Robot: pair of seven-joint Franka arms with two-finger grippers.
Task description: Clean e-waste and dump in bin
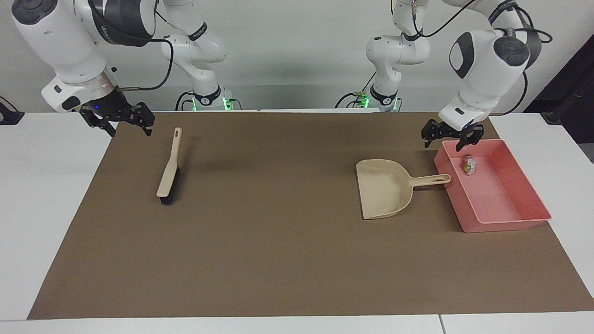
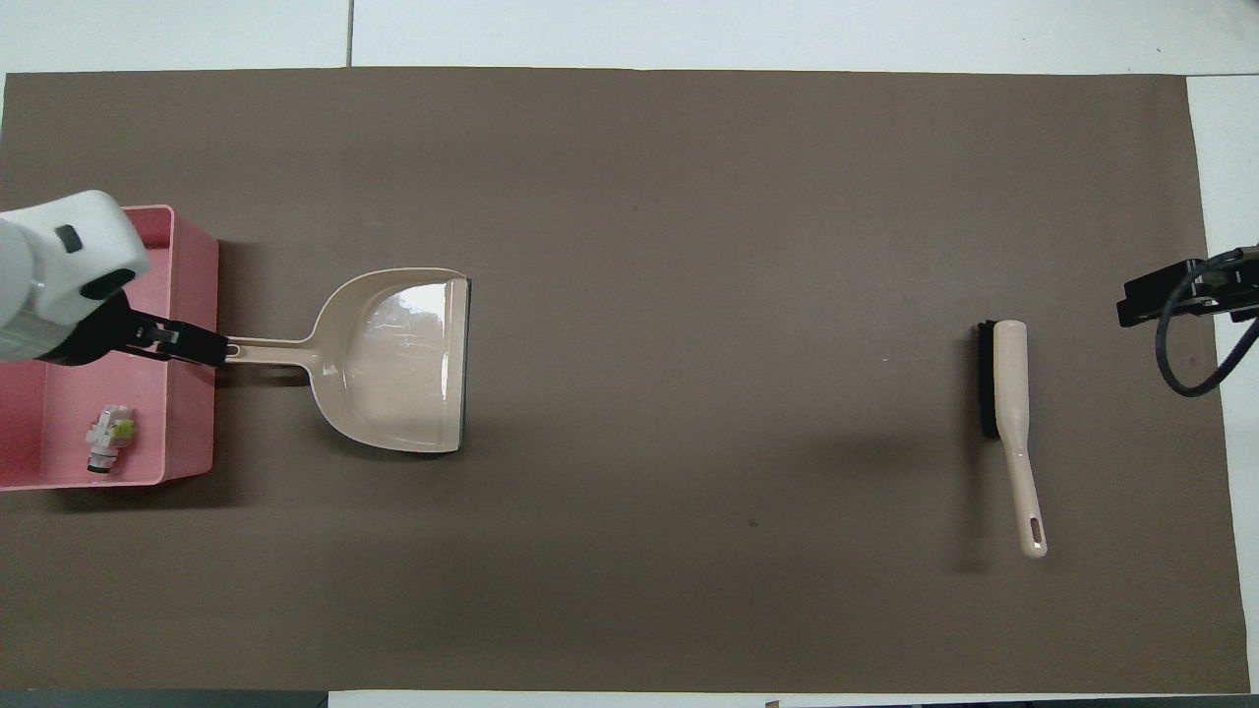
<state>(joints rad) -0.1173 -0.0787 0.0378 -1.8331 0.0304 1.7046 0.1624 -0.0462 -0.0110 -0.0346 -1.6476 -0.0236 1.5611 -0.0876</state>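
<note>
E-waste [image 1: 469,165], small whitish part cluster: lay inside pink plastic tray bin [image 1: 519,213], dumping apparently done. Beige dustpan [image 1: 384,192] beside bin, released. Left gripper [image 1: 451,134] over bin's near rim, spread, empty. Right gripper [image 1: 121,118] waited near brush [image 1: 169,171], spread, empty.

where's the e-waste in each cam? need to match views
Facing view: e-waste sits in the pink bin, at the end nearer the robots, toward the picture's right side.
Overhead view: e-waste in the bin, at the picture's left edge, low in the bin.
Shared landmark: the beige dustpan, its handle pointing at the bin.
</note>
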